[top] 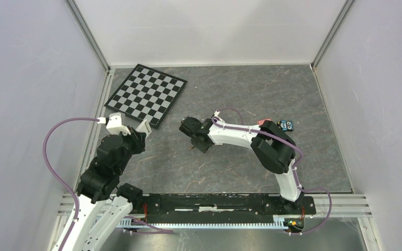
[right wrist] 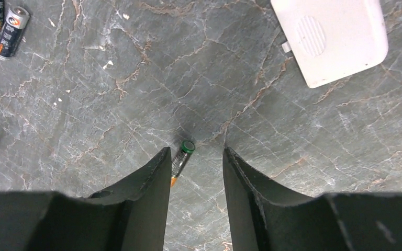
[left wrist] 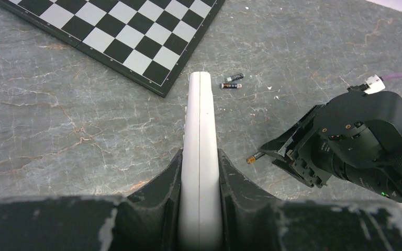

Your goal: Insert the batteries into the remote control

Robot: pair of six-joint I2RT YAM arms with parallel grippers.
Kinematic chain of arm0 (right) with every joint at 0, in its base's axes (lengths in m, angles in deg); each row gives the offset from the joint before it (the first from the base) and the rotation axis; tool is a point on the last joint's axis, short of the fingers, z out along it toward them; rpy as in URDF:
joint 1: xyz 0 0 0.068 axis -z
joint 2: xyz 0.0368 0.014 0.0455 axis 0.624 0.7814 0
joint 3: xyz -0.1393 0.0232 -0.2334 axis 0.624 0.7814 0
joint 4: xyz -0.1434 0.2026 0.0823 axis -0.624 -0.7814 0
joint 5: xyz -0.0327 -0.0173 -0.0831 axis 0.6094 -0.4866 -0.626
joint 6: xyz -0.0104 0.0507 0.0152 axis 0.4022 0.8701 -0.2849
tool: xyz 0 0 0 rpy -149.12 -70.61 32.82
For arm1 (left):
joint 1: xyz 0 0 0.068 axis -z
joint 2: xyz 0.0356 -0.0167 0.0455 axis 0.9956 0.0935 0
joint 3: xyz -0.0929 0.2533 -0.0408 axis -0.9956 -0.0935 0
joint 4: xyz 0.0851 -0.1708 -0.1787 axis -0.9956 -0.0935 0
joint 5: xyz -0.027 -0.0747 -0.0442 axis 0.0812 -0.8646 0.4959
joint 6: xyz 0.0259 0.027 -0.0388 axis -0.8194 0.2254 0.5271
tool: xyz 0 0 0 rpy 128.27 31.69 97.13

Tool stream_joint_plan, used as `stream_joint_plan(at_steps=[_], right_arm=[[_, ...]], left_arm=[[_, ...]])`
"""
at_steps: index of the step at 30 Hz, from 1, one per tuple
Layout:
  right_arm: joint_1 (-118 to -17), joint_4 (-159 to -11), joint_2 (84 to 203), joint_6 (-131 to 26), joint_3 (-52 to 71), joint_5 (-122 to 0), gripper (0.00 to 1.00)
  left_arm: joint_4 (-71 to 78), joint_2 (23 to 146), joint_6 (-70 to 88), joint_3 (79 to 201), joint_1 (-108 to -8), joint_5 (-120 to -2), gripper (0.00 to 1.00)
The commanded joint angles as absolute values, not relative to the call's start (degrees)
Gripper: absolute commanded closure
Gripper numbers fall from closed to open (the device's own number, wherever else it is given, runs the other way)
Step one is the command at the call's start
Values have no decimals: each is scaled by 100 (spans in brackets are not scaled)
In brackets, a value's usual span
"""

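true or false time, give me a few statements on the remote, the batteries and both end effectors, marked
1. The left end effector grips the remote control edge-on. True.
2. The right end effector is clamped shut on a battery. False: its jaws stand open, and the battery sits between them, close against one finger.
3. Two more batteries lie side by side on the table. True.
4. The white cover is fitted on the remote control. False: it lies loose on the table.
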State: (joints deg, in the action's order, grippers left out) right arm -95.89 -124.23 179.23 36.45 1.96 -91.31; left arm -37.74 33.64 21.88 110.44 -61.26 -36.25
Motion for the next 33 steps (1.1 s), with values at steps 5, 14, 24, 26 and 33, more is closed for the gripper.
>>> stream_joint_plan(at_steps=[5,14,24,26,33], right_arm=[[-9624,-12792,18555,3027,-60,-8983,39],[-9636,-13206,19125,3115,-820,-9125,39],[-9635,-13134,19563,3186,-1165,-9250,46],[-9635,-13186,19686,3164,-1278,-9310,50],[-9636,-13432,19903,3013,-1270,-9514,56]], left_arm=[[-3514,3383,1967,11026,-6126,-3665,98],[-3534,3313,1973,11018,-6124,-3594,98],[-3592,3166,2041,11039,-6126,-3263,98],[-3591,3100,2052,11024,-6125,-3208,98],[-3596,2956,2089,11001,-6125,-3122,98]])
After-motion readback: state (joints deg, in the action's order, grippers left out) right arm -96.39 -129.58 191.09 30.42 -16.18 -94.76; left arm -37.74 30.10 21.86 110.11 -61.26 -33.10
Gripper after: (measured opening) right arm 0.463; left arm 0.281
